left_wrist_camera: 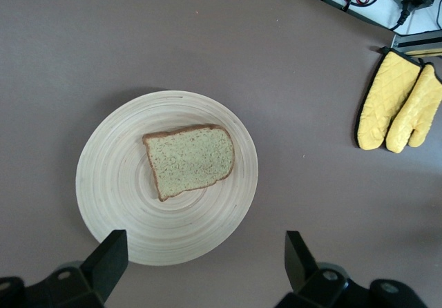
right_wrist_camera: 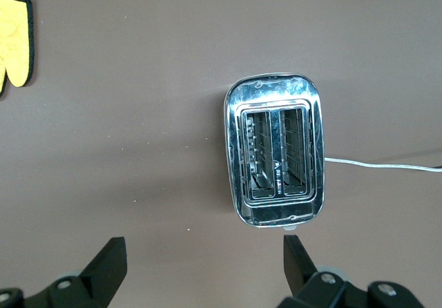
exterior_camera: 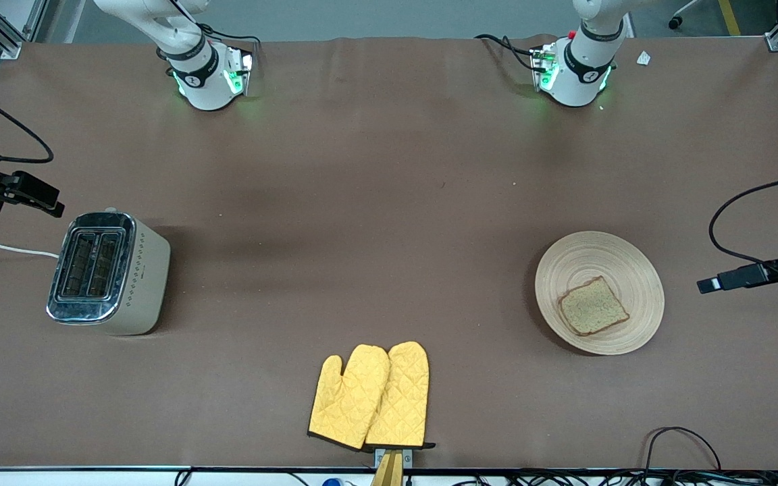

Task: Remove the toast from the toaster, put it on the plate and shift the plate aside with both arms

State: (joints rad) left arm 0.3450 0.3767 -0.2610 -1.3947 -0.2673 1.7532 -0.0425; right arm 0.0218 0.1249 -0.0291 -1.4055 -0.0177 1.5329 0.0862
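Note:
The toast (exterior_camera: 593,307) lies flat on the round wooden plate (exterior_camera: 598,256) toward the left arm's end of the table. In the left wrist view the toast (left_wrist_camera: 190,159) sits near the middle of the plate (left_wrist_camera: 117,184). My left gripper (left_wrist_camera: 204,246) is open and empty, up in the air over the plate's rim; in the front view it (exterior_camera: 713,283) shows at the picture's edge beside the plate. My right gripper (right_wrist_camera: 204,249) is open and empty, up in the air beside the toaster; in the front view it (exterior_camera: 48,202) shows just above the toaster.
A silver and beige toaster (exterior_camera: 109,273) with two empty slots stands toward the right arm's end, also in the right wrist view (right_wrist_camera: 276,152), with a white cord (exterior_camera: 4,248). A pair of yellow oven mitts (exterior_camera: 372,398) lies at the table's edge nearest the front camera.

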